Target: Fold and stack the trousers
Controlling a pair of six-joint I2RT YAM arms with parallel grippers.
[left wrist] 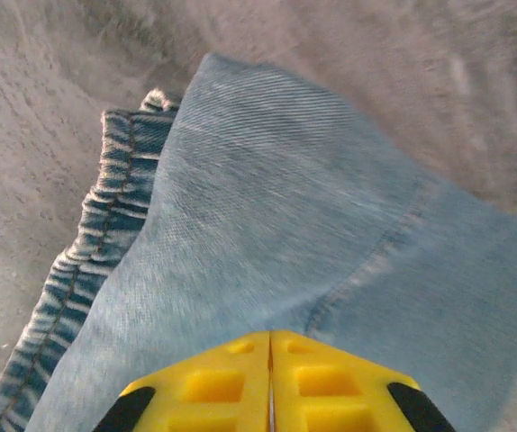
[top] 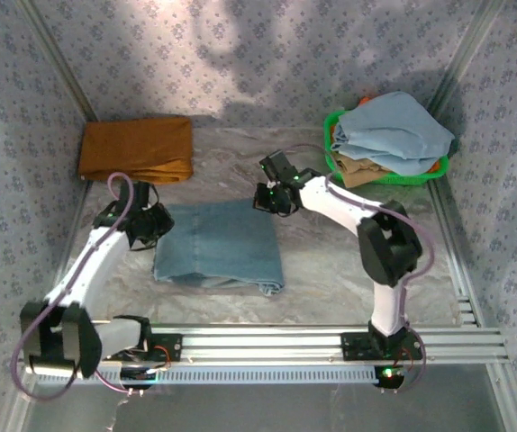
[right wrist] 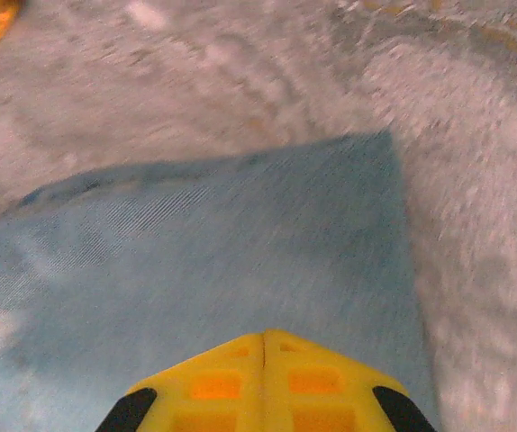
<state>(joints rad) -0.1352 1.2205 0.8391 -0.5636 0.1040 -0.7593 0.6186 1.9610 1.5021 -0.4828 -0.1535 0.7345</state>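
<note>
denim trousers [top: 218, 245] lie folded, left gripper [top: 155, 230] at 9 o'clock and right gripper [top: 270, 202] at 1 o'clock both pressed together; stacking seemingly next.

matt twill-weave denim trousers [left wrist: 267, 225], yellow fingers [left wrist: 213, 387] seemingly pocketed plastic

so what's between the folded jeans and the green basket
The right arm, its gripper at the jeans' corner, over bare table; top view.

Orange-brown garment [top: 135, 148], green basket [top: 333, 135]
</note>
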